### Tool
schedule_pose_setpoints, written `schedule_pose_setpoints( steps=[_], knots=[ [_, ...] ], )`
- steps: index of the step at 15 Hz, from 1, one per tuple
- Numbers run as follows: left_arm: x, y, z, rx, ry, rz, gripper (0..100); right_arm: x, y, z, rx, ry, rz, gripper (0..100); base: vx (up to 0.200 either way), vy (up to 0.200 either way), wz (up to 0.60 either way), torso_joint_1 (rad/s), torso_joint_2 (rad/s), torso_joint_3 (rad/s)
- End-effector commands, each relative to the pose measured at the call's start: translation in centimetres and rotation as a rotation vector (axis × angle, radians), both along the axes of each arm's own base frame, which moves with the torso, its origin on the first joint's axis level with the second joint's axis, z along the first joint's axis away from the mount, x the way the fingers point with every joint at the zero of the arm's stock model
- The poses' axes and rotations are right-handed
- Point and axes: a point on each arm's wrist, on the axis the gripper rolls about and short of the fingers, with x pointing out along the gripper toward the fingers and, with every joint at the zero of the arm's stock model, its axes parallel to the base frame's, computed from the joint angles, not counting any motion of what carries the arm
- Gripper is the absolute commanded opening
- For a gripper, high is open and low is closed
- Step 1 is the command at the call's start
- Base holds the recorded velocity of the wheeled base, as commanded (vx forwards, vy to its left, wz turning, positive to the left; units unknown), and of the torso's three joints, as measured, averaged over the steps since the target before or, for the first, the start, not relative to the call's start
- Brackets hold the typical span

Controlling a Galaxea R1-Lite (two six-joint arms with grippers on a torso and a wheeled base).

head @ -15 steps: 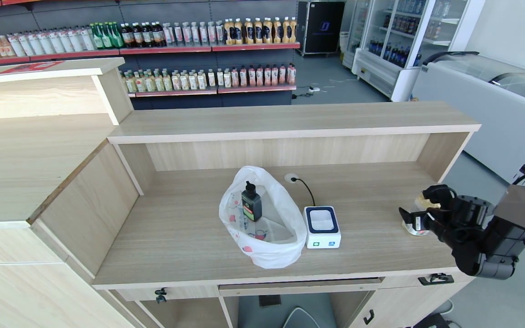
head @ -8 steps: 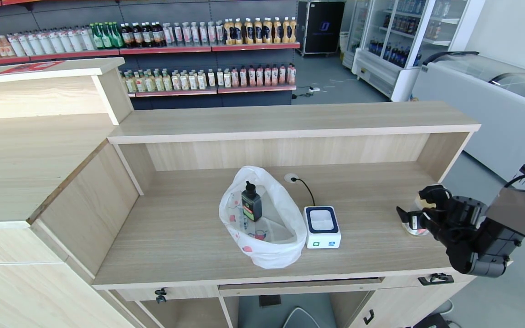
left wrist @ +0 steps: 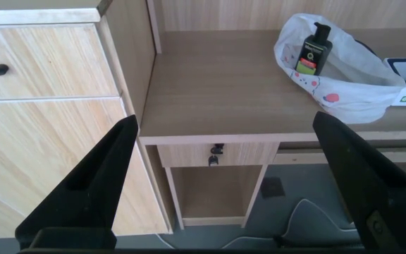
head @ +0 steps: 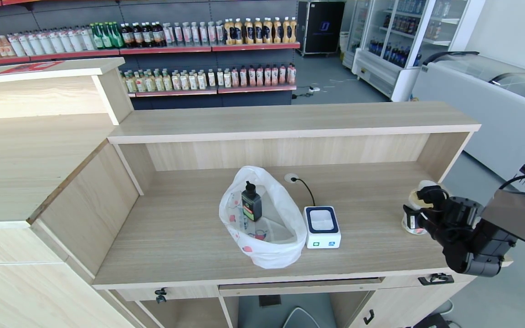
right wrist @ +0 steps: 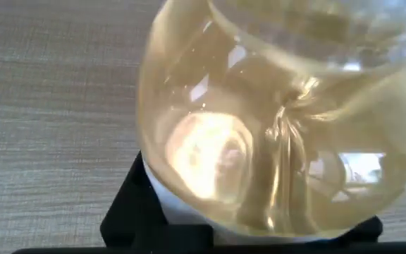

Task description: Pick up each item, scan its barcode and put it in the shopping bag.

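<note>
Counter [head: 372, 205]: upright jar [head: 410, 225] in right tool [head: 414, 203]

bench [head: 185, 237]: pale wood grain, matt
shopping bag [head: 271, 255]: thin white plastic, crinkled
jar [right wrist: 273, 141]: clear, glossy
scanner [head: 321, 240]: smooth white plastic

The right gripper [head: 417, 206] grips a clear jar [right wrist: 273, 127] between its fingers; the left gripper [left wrist: 224, 180] hangs with fingers wide apart.

We record a white shopping bag [head: 271, 255] with red prints, a black bottle [head: 251, 205] with a green-and-red label, a white, blue-framed scanner [head: 322, 238], a clear jar [right wrist: 259, 127] of pale yellow contents, and a light wood-grain counter [head: 176, 237].
</note>
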Motion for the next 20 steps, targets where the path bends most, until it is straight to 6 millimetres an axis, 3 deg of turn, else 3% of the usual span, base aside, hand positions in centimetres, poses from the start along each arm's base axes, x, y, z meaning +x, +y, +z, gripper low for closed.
schedule_pose_setpoints(
  steps=[1,5,7,8,9,10,11,12,14,16,20],
  knots=[
    [0.0,0.0,0.0,0.000,0.000,0.000,100,0.2,0.1,0.2,-0.008,-0.006,0.005,0,0.000,0.000,0.00,0.000,0.00,0.000],
    [0.0,0.0,0.0,0.000,0.002,0.000,100,0.2,0.5,0.6,-0.021,-0.012,0.016,0,0.000,0.000,0.00,0.000,0.00,0.000],
    [0.0,0.0,0.0,0.000,0.002,0.000,100,0.2,0.5,2.0,-0.020,-0.042,0.018,0,0.000,0.000,0.00,0.000,0.00,0.000],
    [0.0,0.0,0.0,0.000,0.002,0.000,100,0.2,0.5,3.4,-0.004,-0.056,0.020,0,0.000,0.000,0.00,0.000,0.00,0.000],
    [0.0,0.0,0.0,0.000,0.002,0.000,100,-0.4,0.7,6.8,0.070,-0.038,0.018,0,0.000,0.000,0.00,0.000,0.00,0.000],
    [0.0,0.0,0.0,0.000,0.002,0.000,100,-1.8,1.2,11.5,0.161,0.013,0.050,0,0.000,0.000,0.00,0.000,0.00,0.000],
    [0.0,0.0,0.0,0.000,0.002,0.000,100,-3.1,1.6,14.4,0.222,0.052,0.092,0,0.000,0.000,0.00,0.000,0.00,0.000],
    [0.0,0.0,0.0,0.000,0.002,0.000,100,-6.5,2.7,19.8,0.349,0.130,0.224,0,0.000,0.000,0.00,0.000,0.00,0.000],
    [0.0,0.0,0.0,0.000,0.002,0.000,100,-10.9,3.9,25.2,0.440,0.171,0.482,0,0.000,0.000,0.00,0.000,0.00,0.000],
    [0.0,0.0,0.0,0.000,0.000,0.000,100,-13.8,4.9,27.0,0.488,0.177,0.736,0,0.000,0.000,0.00,0.000,0.00,0.000],
    [0.0,0.0,0.0,0.000,0.002,0.000,100,-18.0,9.1,27.8,0.501,0.209,1.002,0,0.000,0.000,0.00,0.000,0.00,0.000]
  ],
)
